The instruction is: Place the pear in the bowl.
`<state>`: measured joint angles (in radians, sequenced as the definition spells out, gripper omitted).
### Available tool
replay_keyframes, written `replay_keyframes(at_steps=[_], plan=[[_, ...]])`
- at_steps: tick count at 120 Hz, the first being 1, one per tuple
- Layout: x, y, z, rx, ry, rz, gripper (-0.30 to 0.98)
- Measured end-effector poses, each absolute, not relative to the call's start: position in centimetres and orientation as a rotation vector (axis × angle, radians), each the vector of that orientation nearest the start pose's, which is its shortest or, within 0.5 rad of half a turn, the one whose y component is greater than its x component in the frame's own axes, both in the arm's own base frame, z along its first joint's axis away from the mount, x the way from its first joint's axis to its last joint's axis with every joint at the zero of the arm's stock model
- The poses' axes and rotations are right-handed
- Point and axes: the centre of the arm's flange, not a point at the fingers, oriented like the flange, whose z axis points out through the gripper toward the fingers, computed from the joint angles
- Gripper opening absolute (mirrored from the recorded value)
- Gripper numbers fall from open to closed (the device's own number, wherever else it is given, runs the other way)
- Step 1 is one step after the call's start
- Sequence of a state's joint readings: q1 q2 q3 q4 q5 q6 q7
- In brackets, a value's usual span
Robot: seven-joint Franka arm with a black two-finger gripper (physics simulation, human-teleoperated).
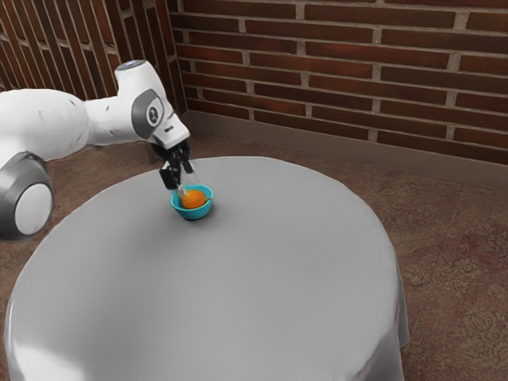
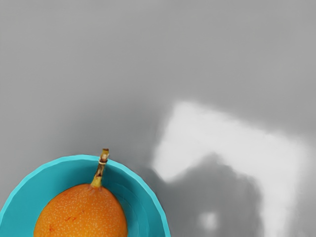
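Exterior view: my arm comes in from the exterior view's left, white with grey joint covers, and reaches out over the round table, which wears a plain grey cloth. Gripper is low, tilted, right above the turquoise bowl. Its two fingers stand apart, nothing clamped between them; whether a tip brushes the fruit, I cannot tell from here.

Pear: inside the bowl, orange, rounded, its top showing above the near rim. Bowl sits upright on the cloth, toward the far edge of the table.

Wrist view: pear lies within the bowl wall, skin finely speckled with a few small reddish marks. Brown stem points outward and crosses the rim line, tip past it. On the cloth beside the bowl, a bright angular patch of light with soft shadow around it.

Surroundings: brick wall behind, patterned brown floor below.
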<state>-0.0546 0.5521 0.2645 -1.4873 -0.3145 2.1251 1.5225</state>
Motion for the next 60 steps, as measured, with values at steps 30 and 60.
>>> replay_keyframes(at_steps=[30,60], plan=[[61.3,2.6,55.2,-2.557,1.872,-0.206,0.67],[56.9,2.0,60.8,-2.647,1.785,-0.104,0.68]])
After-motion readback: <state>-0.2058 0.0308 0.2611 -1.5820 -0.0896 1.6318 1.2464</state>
